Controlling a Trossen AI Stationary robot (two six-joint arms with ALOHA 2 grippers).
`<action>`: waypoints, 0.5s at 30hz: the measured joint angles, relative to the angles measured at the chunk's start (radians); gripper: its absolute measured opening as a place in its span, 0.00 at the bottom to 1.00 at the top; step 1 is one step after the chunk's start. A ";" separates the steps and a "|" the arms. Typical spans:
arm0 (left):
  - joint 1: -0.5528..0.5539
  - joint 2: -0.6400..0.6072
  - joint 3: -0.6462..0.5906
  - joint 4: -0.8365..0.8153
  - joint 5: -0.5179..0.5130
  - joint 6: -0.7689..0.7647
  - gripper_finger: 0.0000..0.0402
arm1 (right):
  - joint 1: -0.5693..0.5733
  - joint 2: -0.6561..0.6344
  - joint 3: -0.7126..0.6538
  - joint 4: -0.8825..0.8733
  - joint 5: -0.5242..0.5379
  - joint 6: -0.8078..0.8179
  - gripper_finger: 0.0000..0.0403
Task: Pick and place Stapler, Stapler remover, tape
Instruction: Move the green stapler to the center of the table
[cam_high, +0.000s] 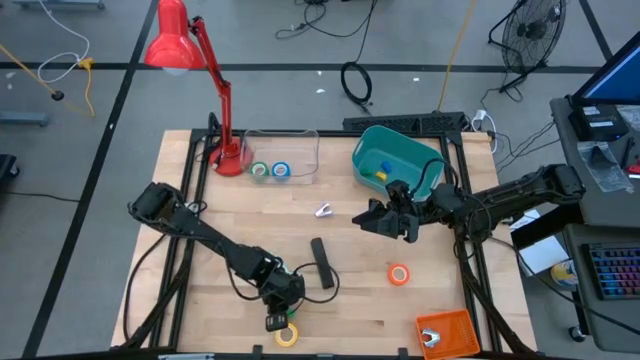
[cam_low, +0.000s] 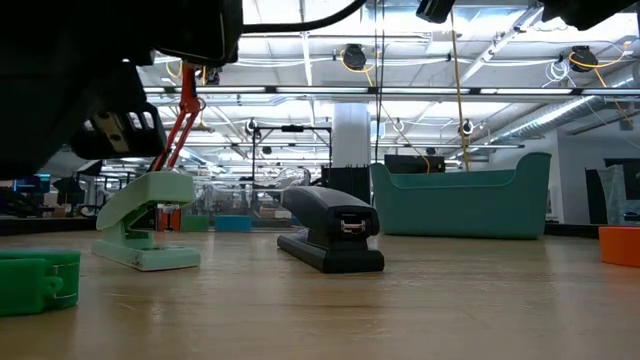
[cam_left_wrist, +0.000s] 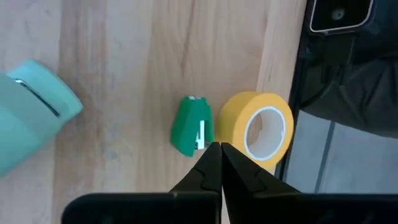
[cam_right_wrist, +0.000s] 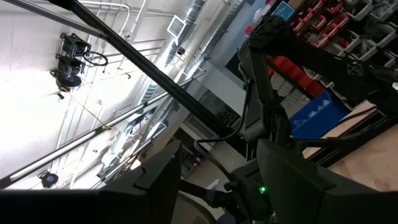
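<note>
The black stapler (cam_high: 322, 262) (cam_low: 330, 235) lies flat on the table's middle. My left gripper (cam_left_wrist: 221, 152) (cam_high: 280, 312) is shut and hovers near the near edge. Its tips point down between a small green staple remover (cam_left_wrist: 191, 126) (cam_low: 35, 280) and the yellow tape roll (cam_left_wrist: 258, 127) (cam_high: 288, 335), both lying on the wood. The orange tape roll (cam_high: 399, 274) lies flat right of the stapler. Blue and green rolls (cam_high: 270, 171) sit in a clear container. My right gripper (cam_right_wrist: 217, 180) (cam_high: 372, 218) is open, raised, and holds nothing.
A mint-green stapler (cam_low: 140, 225) (cam_left_wrist: 31, 118) stands beside the left gripper. A teal bin (cam_high: 395, 160) (cam_low: 460, 205) is at the far right, an orange tray (cam_high: 447, 333) at the near right corner, and a red desk lamp (cam_high: 215, 90) far left. A small silver object (cam_high: 323, 210) lies mid-table.
</note>
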 joint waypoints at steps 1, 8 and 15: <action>0.000 0.000 0.000 0.000 0.006 0.000 0.00 | 0.000 0.000 0.000 0.000 0.000 0.000 0.50; 0.001 0.000 0.000 0.000 0.039 0.006 0.00 | 0.000 0.000 0.000 0.000 0.002 -0.004 0.50; 0.001 0.007 0.000 0.013 0.058 0.007 0.00 | 0.000 0.000 0.000 0.000 0.004 -0.004 0.50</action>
